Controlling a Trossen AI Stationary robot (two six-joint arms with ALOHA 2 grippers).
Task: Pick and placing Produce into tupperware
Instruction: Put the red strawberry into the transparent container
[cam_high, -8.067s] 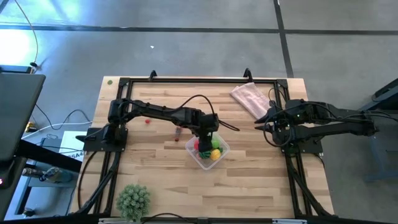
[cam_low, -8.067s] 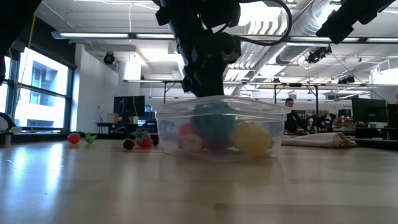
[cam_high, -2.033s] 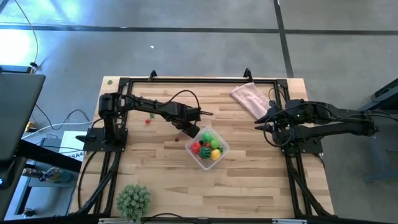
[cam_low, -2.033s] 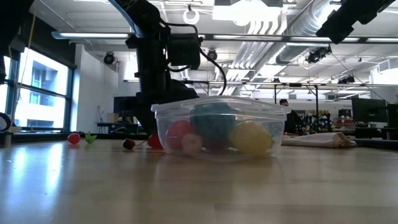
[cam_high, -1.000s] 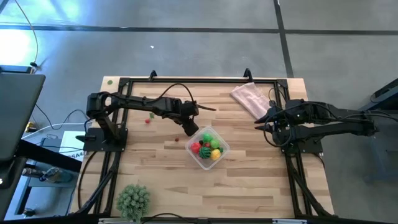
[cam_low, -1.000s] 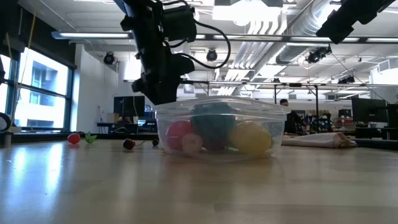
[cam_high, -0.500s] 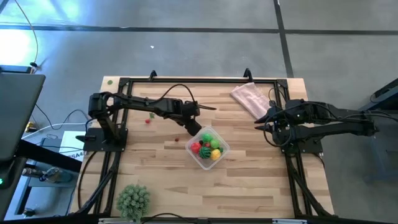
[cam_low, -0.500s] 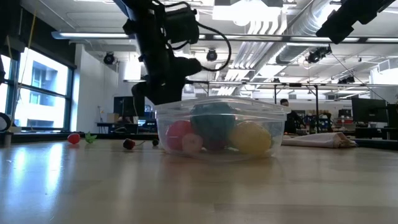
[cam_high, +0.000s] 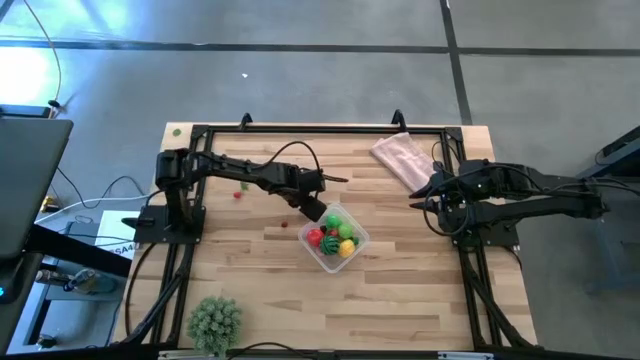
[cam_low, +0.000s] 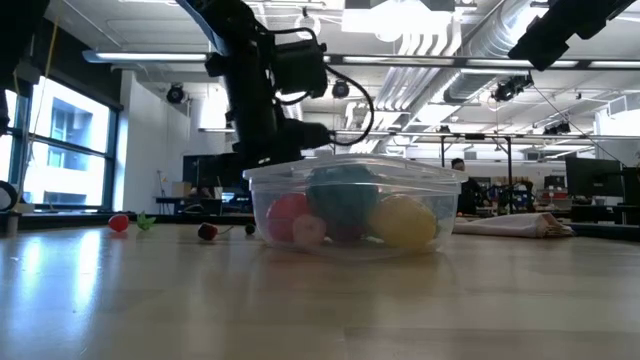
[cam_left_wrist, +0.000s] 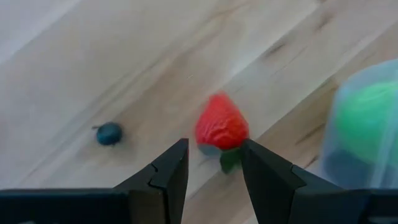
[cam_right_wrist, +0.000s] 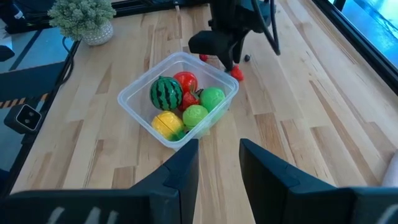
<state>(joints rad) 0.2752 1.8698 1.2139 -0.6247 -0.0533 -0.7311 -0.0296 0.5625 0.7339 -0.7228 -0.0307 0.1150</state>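
A red toy strawberry (cam_left_wrist: 221, 127) lies on the wooden table just left of the clear tupperware (cam_high: 335, 240). My left gripper (cam_left_wrist: 214, 168) hangs open a little above it, pointing steeply down, one finger on each side of the berry's leafy end without touching. The tupperware (cam_right_wrist: 177, 99) holds several pieces of produce: a striped watermelon (cam_right_wrist: 165, 93), a red one, two green ones and a yellow one (cam_right_wrist: 165, 124). My right gripper (cam_right_wrist: 217, 165) waits open at the table's right side, high above the wood.
A small dark berry (cam_left_wrist: 109, 133) lies near the strawberry, and a small red piece (cam_high: 238, 195) lies farther left. A pink cloth (cam_high: 400, 158) sits at the far right, and a spiky green plant (cam_high: 215, 320) at the near left corner. Bare wood lies in front of the tupperware.
My left gripper has come down toward the strawberry beside the tupperware and has rolled about its own axis. Its fingers have closed a little. The produce and the tupperware have stayed where they were.
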